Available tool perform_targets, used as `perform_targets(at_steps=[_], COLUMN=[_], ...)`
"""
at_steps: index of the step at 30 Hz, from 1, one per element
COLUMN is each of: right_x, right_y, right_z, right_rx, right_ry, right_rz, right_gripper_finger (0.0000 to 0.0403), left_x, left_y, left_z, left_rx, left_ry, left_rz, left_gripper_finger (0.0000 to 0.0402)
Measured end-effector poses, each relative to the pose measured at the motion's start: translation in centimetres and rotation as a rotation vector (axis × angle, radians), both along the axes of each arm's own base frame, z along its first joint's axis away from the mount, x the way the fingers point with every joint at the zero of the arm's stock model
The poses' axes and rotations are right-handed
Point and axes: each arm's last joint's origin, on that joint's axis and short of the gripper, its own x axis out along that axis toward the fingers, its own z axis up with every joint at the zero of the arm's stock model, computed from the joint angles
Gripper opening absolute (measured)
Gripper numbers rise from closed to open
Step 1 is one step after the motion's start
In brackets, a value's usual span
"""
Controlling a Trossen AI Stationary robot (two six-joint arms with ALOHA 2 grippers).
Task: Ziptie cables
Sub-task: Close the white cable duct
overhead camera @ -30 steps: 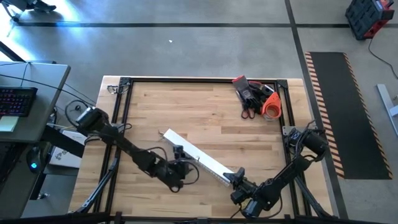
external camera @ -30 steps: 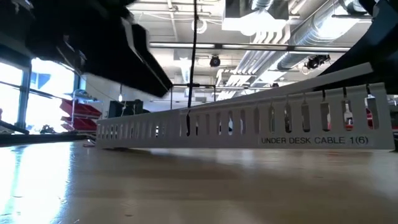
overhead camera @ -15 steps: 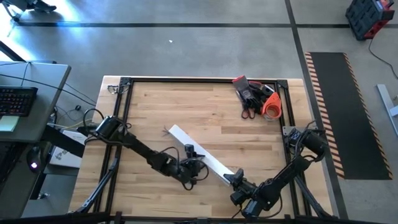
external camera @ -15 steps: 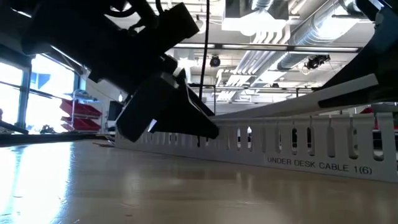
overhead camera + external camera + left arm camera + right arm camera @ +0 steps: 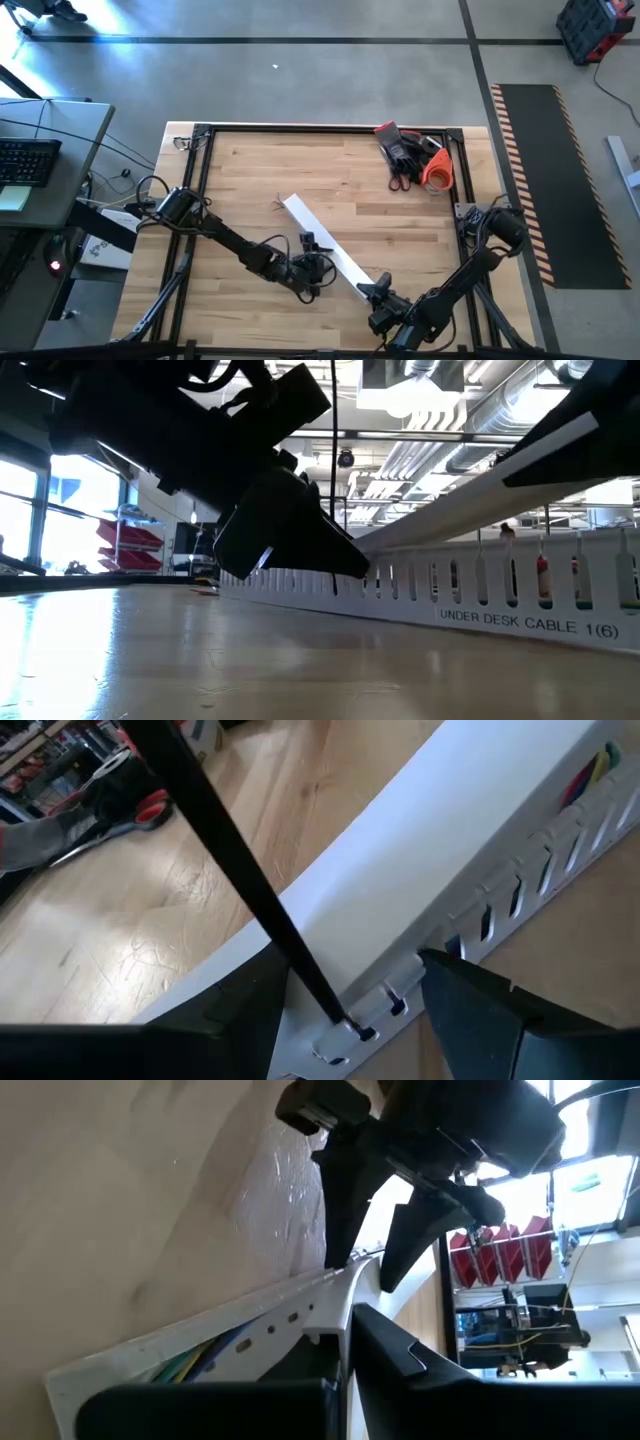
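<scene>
My left gripper point(image 5: 312, 262), lower centre overhead, stands parted astride the white channel point(image 5: 325, 245); my right gripper point(image 5: 375, 292) clamps its lower-right end. In the right wrist view, coloured cables point(image 5: 195, 1361) lie inside the channel, lower left.

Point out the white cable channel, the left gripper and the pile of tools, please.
white cable channel point(image 5: 322, 244): high view, middle of its flat top.
left gripper point(image 5: 350, 990): left wrist view, gap between its open fingers, astride the channel.
pile of tools point(image 5: 412, 156): high view, middle of the heap, table's far right corner.
</scene>
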Motion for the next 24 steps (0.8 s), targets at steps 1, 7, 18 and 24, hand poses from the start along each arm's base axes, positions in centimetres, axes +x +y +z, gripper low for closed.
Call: perform_targets(at_steps=[1, 7, 18, 24], right_x=[0.1, 0.4, 0.5, 0.5], right_y=[0.0, -0.1, 0.0, 0.0], right_z=[0.1, 0.4, 0.4, 0.4], right_rx=[0.002, 0.012, 0.033, 0.047], right_ry=[-0.002, -0.021, -0.010, 0.010], right_rz=[-0.001, -0.016, -0.001, 0.012], right_gripper_finger=[0.0001, 0.0001, 0.0000, 0.0000], left_x=[0.0, 0.0, -0.4, -1.9], left_y=[0.0, 0.0, -0.6, -1.9], left_z=[0.0, 0.0, 1.1, 3.9], left_rx=[0.000, -0.004, 0.057, 0.204], left_ry=[-0.001, -0.009, 0.006, 0.057], left_rz=[0.000, 0.000, -0.070, -0.190], left_gripper_finger=[0.0203, 0.0203, 0.0202, 0.0202])
